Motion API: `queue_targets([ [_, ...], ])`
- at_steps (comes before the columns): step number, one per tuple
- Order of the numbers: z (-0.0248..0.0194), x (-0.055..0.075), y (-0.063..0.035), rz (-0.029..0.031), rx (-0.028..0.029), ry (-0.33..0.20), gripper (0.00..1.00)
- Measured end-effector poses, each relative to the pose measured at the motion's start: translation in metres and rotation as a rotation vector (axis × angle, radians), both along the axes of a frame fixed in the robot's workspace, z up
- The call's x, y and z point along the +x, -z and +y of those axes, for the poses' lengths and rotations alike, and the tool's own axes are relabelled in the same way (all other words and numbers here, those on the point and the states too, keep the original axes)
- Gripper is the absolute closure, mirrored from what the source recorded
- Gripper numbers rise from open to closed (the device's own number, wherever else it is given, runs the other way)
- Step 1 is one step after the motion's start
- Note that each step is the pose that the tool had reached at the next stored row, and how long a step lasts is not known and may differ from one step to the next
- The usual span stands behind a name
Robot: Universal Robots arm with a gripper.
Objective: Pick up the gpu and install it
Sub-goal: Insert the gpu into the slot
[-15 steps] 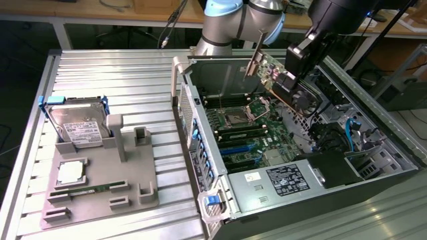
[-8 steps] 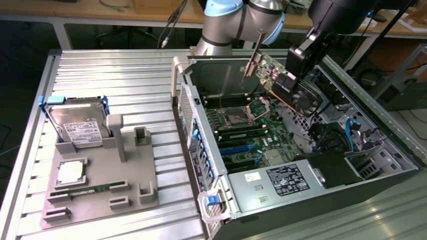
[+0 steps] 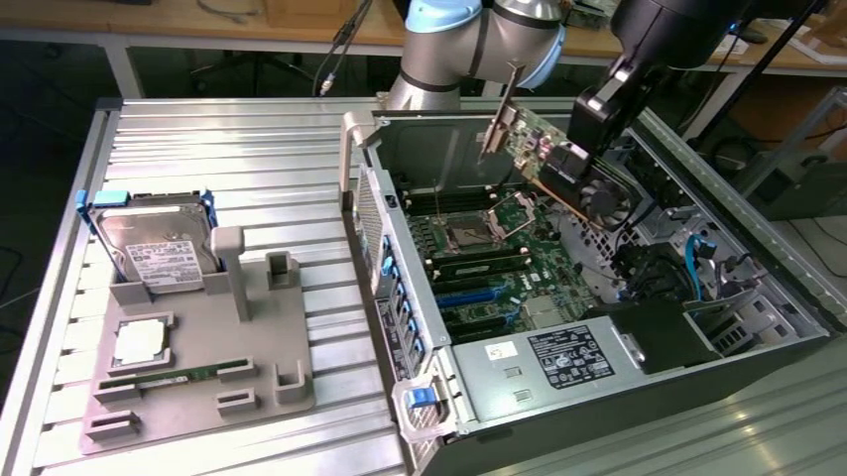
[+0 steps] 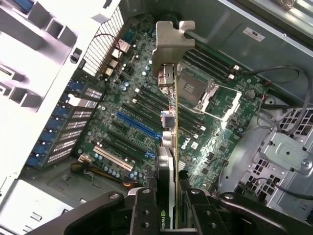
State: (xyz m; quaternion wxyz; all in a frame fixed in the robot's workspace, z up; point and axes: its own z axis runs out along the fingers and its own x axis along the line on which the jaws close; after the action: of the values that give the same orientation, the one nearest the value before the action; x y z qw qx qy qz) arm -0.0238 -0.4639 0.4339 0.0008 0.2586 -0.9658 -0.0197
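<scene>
Tool [image 4: 171,208] is gripping the gpu [image 4: 169,98], jaws closed on the card's near edge. Card is hanging on edge above the motherboard [image 4: 132,115], metal bracket pointing away from the tool, not seated in any slot. Open computer case [image 3: 397,268] is lying on the counter [image 3: 238,149]. Beside it, a hard drive [image 3: 157,253] is sitting in a gray holder [image 3: 198,372].

Ribbed aluminium table [image 3: 225,139] spans foreground, slats running lengthwise, pale glare along ridges. Wooden bench [image 3: 198,25] across far side, white leg [image 3: 122,67] beneath. Dark floor [image 3: 34,178] beyond table at exterior view's left and under bench. Black cable [image 3: 339,45] hangs off bench edge. Light bright, even.
</scene>
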Motion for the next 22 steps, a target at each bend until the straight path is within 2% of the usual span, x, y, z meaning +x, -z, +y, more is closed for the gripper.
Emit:
queue_targets([
  [7, 0.0, 0.0, 0.0, -0.0001, 0.0001, -0.034, 0.73],
  [22, 0.0, 0.0, 0.0, -0.0001, 0.0002, -0.041, 0.73],
])
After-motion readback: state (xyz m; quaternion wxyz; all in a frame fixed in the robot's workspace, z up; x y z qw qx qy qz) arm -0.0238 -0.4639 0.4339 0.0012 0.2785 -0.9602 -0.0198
